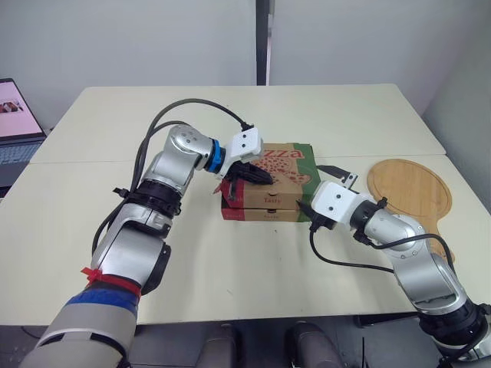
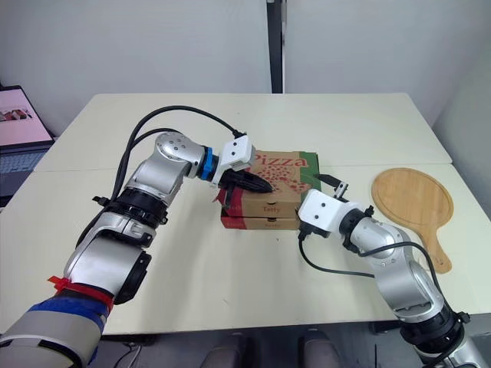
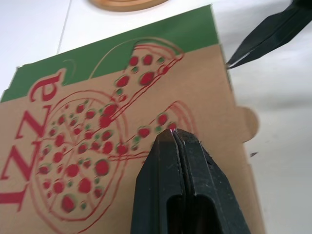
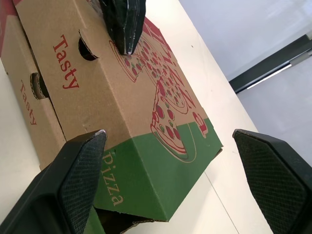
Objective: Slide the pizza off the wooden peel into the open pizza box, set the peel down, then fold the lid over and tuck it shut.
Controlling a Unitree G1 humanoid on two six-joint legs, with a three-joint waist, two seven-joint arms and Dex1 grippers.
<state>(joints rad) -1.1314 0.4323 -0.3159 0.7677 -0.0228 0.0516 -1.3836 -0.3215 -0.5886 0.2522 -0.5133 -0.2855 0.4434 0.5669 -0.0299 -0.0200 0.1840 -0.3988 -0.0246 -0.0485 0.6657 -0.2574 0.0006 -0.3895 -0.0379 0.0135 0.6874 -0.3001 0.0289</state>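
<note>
The pizza box (image 1: 282, 181) sits mid-table with its printed lid (image 3: 97, 126) folded over the base. The lid's front flap (image 4: 73, 92) hangs outside the base's front wall, and the lid stands a little raised. No pizza can be seen with the lid down. My left gripper (image 1: 265, 178) is shut, its tips (image 3: 173, 134) pressing on the lid near the front edge. At the box's right end, my right gripper (image 1: 316, 189) is open, with one finger (image 4: 80, 180) by the green side flap and the other (image 4: 273, 175) apart from the box. The wooden peel (image 1: 410, 192) lies flat on the table to the right.
A laptop (image 1: 15, 123) stands at the far left edge of the table. Bare tabletop (image 1: 230, 268) lies in front of the box and behind it. The peel's handle (image 1: 437, 249) points toward the right front corner, close to my right arm.
</note>
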